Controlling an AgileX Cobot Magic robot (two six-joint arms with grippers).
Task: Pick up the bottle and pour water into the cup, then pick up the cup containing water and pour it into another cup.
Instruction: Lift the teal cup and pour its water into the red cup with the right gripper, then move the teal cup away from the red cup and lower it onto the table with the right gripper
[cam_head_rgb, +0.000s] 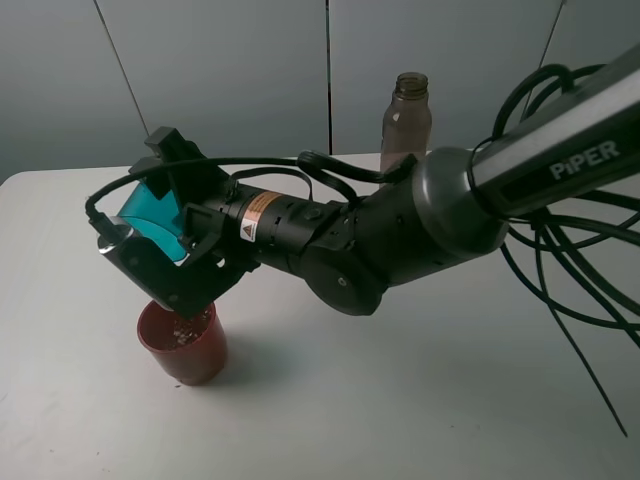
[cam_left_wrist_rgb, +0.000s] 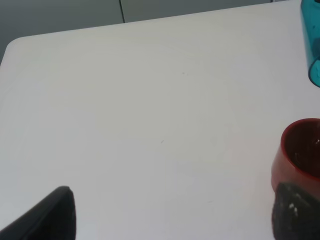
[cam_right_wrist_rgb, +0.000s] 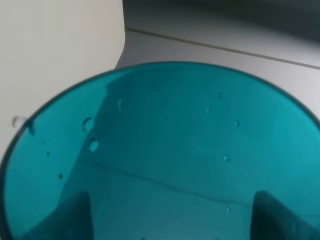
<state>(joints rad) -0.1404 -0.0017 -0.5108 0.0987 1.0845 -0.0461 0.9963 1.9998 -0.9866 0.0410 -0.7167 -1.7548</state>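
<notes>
Teal translucent plastic marks the cup (cam_head_rgb: 152, 222), which is gripped in the right hand (cam_head_rgb: 165, 245) and held tipped above the red-brown cup (cam_head_rgb: 184, 343), evidently so that its contents fall into the wider mouth below. Droplets are seen clinging to the inner wall of the teal cup in the right wrist view, which suggests the pour is largely done. The red-brown cup stands upright on the white worktop (cam_head_rgb: 400, 400). The bottle (cam_head_rgb: 405, 120) stands upright behind the arm, well apart. The left hand (cam_left_wrist_rgb: 165, 220) is seen open, holding nothing.
</notes>
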